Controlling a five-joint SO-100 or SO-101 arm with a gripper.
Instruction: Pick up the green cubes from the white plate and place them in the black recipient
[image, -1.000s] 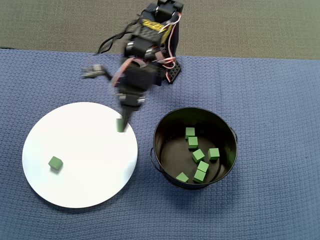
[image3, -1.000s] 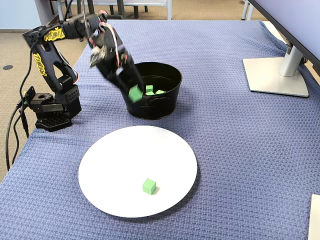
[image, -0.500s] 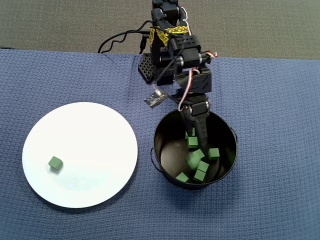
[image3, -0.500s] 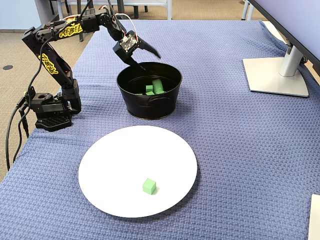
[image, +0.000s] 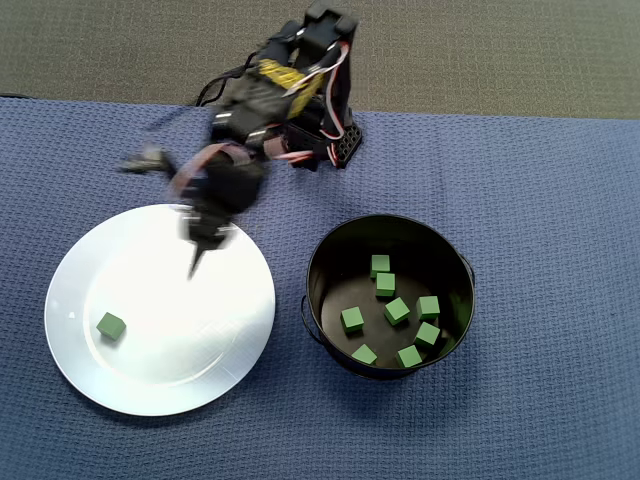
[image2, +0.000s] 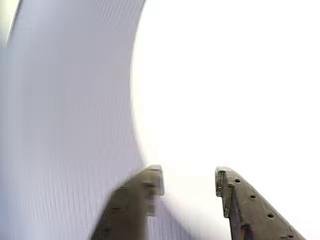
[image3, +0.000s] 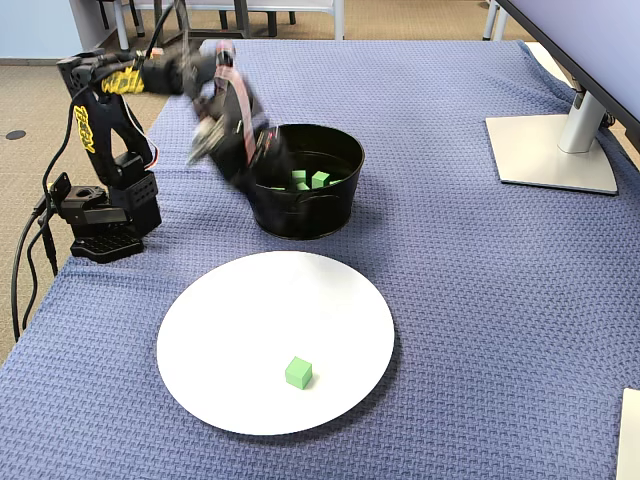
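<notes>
Black gripper (image2: 187, 182) fingers apart, empty, above white plate (image: 120, 385); one green cube (image: 111, 325) there

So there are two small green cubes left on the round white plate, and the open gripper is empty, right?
Not quite: only one small green cube remains on the round white plate, as the overhead view shows. The gripper is indeed open and empty in the wrist view.
</notes>
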